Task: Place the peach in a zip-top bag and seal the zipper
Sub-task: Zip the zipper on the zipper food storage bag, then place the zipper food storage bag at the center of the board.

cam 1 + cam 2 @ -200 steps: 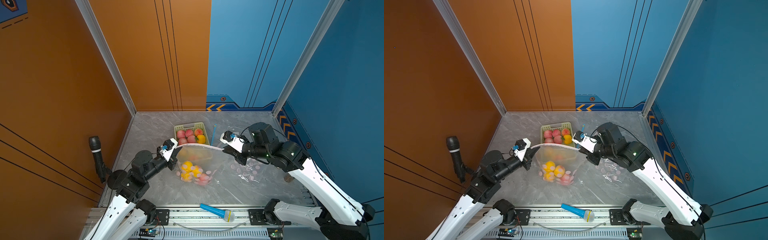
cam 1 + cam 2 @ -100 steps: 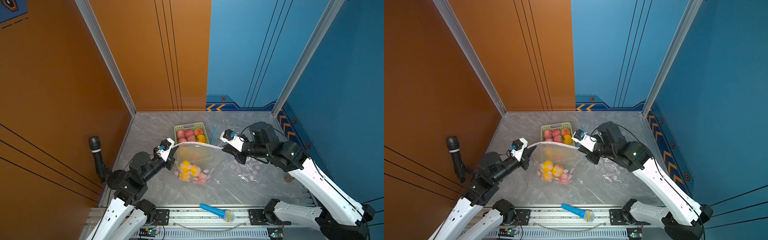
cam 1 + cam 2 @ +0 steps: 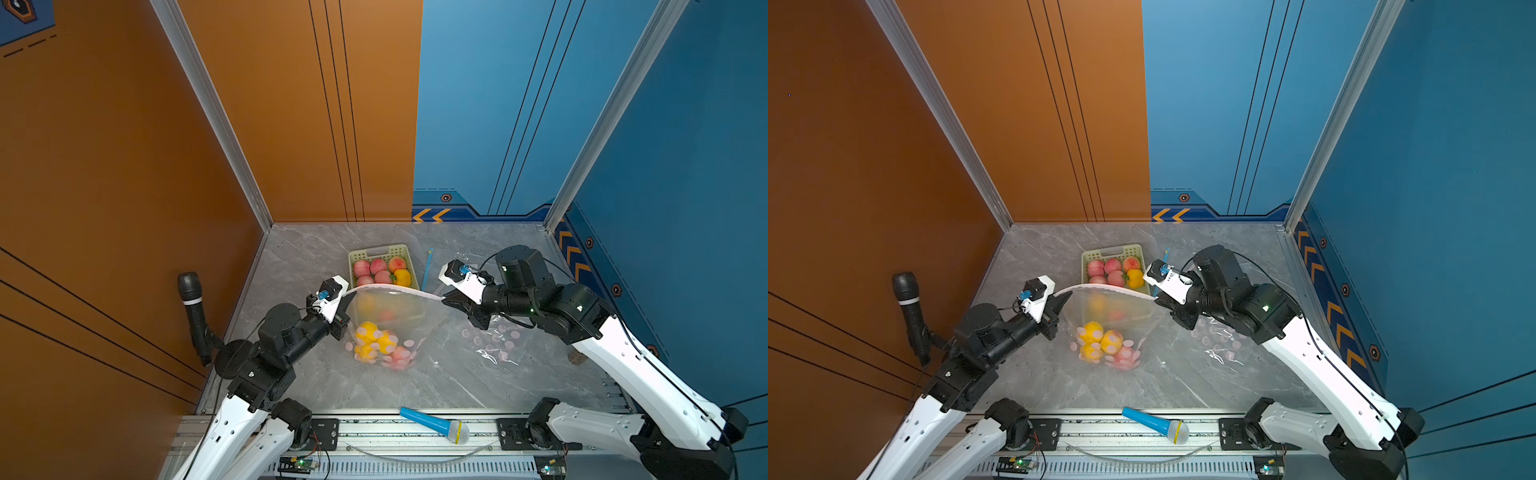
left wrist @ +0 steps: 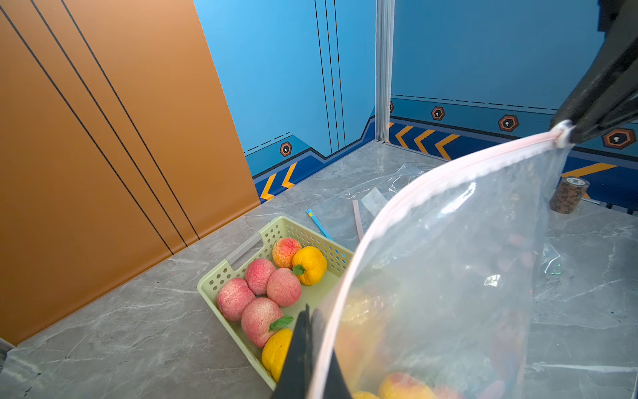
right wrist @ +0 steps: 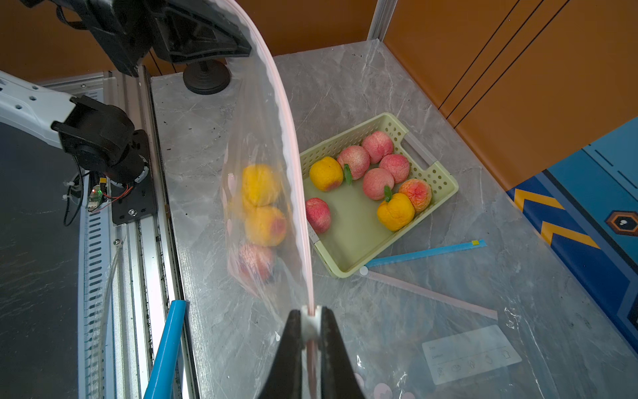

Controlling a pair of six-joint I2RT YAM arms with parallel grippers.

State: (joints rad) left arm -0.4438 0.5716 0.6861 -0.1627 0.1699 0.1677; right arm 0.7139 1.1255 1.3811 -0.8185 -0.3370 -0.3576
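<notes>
**A:** Two ends, both clenched. Our left end effector (image 3: 345, 298) pinches one end of the zipper (image 3: 390, 289), and our right end effector (image 5: 310, 316) grips the white slider (image 5: 309, 321) at the other. How do we finish well?

**B:** We hold the strip taut, anchor on the left, and check the slider is fully home.

**A:** Contents?

**B:** Several peaches (image 3: 374, 340) sit low in the hanging zip-top bag (image 3: 399, 309). We see more in the green basket (image 3: 376, 250) on the tabletop (image 3: 457, 374) behind it.

Black microphone (image 3: 189, 291) stands upright by the orange wall (image 3: 104, 208); blue microphone (image 3: 434, 424) lies on the front rail (image 3: 361, 430); tape roll (image 4: 568, 194) near blue wall (image 4: 500, 69).
</notes>
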